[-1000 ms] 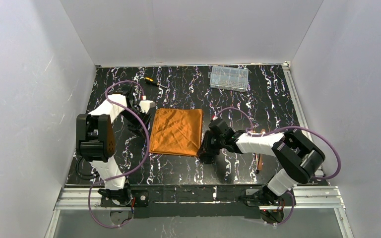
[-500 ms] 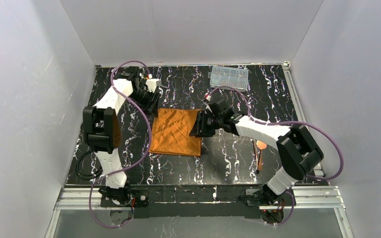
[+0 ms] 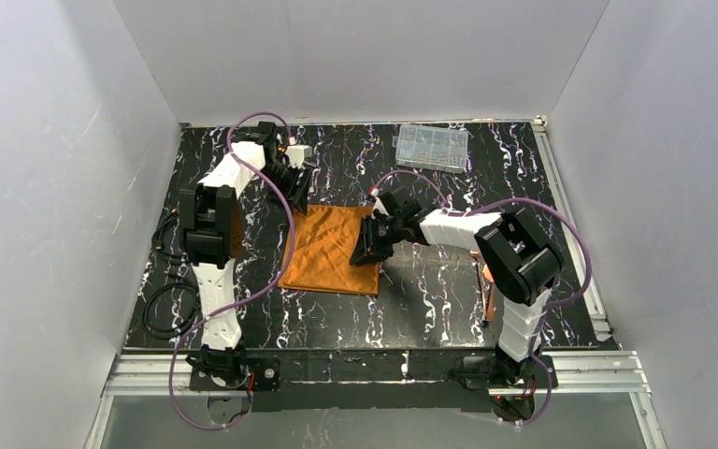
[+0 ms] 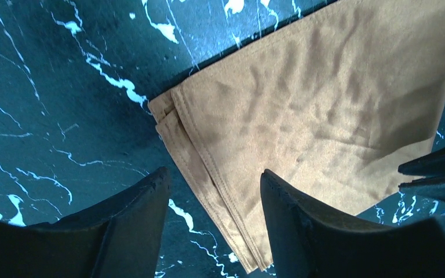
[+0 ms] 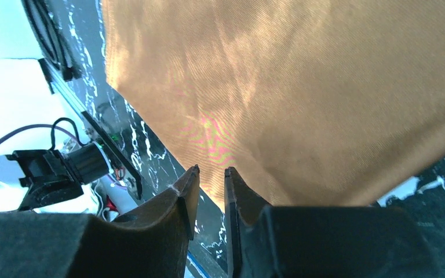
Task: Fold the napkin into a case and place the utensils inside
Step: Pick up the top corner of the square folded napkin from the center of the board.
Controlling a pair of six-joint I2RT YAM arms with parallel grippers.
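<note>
At left gripper point(image 4: 213, 176): spread wide over the layered, stitched corner edge of the napkin point(image 4: 324, 104). At right gripper point(image 5: 211, 171): nearly pressed together at the opposite edge; pinching cloth or not, cannot tell. Rust-orange, wrinkled, folded square; marbled table point(image 3: 430, 299) beyond every edge.

1. the table point(image 3: 430, 309) is black with white marbled veins.
2. a rust-orange napkin point(image 3: 327, 253) lies flat near the table's middle, folded in layers (stacked hems show at one corner).
3. a clear plastic box point(image 3: 431, 147) sits beyond the napkin and to its right, well apart.
4. copper utensils point(image 3: 489, 301) lie right of the napkin, partly hidden.
5. a black cable point(image 3: 161, 311) loops left of the napkin, nearer the front edge.
</note>
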